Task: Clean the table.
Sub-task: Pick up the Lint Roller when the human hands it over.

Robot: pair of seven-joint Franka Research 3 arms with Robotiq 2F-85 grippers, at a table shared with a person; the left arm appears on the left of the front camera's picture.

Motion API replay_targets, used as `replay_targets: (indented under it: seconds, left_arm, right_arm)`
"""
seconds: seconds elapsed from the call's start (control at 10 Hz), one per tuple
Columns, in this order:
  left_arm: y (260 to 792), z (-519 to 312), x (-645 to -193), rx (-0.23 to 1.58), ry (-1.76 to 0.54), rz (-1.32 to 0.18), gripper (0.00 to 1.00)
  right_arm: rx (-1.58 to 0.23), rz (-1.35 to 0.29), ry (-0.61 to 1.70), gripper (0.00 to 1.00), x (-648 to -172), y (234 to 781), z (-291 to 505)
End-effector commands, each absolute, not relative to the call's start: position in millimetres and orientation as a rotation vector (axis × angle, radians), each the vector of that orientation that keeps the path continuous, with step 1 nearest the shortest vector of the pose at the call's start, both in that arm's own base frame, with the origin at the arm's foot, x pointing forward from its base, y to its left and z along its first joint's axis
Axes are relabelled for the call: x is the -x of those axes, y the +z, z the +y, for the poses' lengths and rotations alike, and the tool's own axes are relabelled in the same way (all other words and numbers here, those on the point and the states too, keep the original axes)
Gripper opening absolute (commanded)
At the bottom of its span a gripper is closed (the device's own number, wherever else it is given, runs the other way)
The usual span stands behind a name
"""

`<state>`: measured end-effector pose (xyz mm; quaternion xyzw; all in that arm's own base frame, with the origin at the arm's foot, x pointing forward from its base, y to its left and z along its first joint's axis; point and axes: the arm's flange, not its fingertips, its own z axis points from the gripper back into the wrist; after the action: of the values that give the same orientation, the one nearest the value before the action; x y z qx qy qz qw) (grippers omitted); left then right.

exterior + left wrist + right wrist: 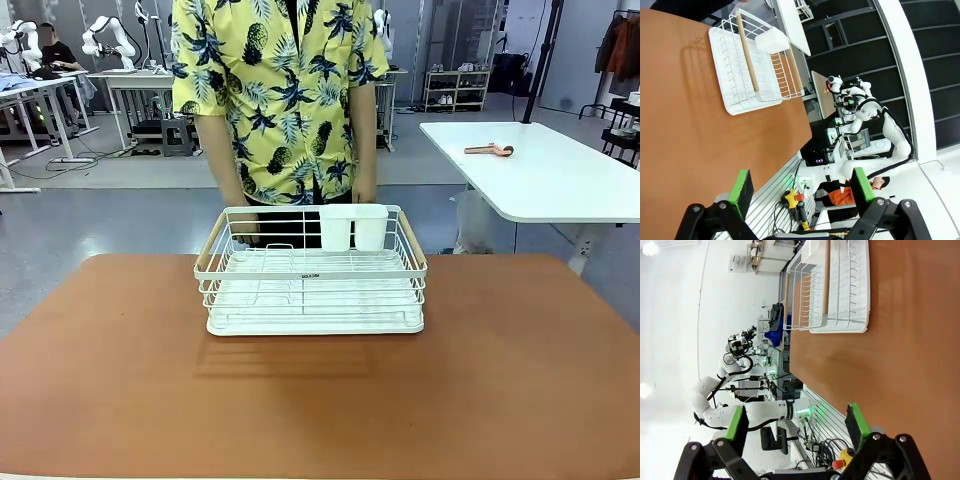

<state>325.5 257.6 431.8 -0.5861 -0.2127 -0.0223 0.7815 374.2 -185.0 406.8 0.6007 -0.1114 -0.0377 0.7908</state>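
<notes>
The left gripper is held near the edge of the table, its jaws spread wide with nothing between them, presumably drawn back so that the top is free to be reached. Towards the far side of the reddish-brown top, about midway across, a white wire dish rack is set, with a white cutlery holder hung at its far rim. It is the one thing seen standing on the top, so it is judged to be what must be cleared. A person is stood just behind it; whether the hands touch the rack cannot be told. The right gripper is likewise spread and empty. Further right, a white table stands apart.
</notes>
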Motion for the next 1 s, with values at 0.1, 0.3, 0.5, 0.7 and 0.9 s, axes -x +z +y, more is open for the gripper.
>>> replay_targets:
  seconds: [0.1,0.3,0.5,0.7,0.9]
  left_arm:
    - [433.5,259.0,-323.9,1.271,-0.053,-0.469,1.0]
    - [433.5,259.0,-323.9,1.271,-0.053,-0.469,1.0]
    - [433.5,259.0,-323.9,1.271,-0.053,-0.469,1.0]
    - [433.5,259.0,-323.9,1.271,-0.053,-0.469,1.0]
    - [433.5,259.0,-323.9,1.271,-0.053,-0.469,1.0]
  right_arm:
    - [-1.299,-0.242,-0.073,1.0,-374.1,408.7,-183.7]
    - [-1.299,-0.242,-0.073,1.0,-374.1,408.7,-183.7]
    - [-1.299,-0.242,-0.073,1.0,-374.1,408.7,-183.7]
    - [-1.299,-0.242,-0.073,1.0,-374.1,408.7,-183.7]
    - [-1.299,-0.242,-0.073,1.0,-374.1,408.7,-183.7]
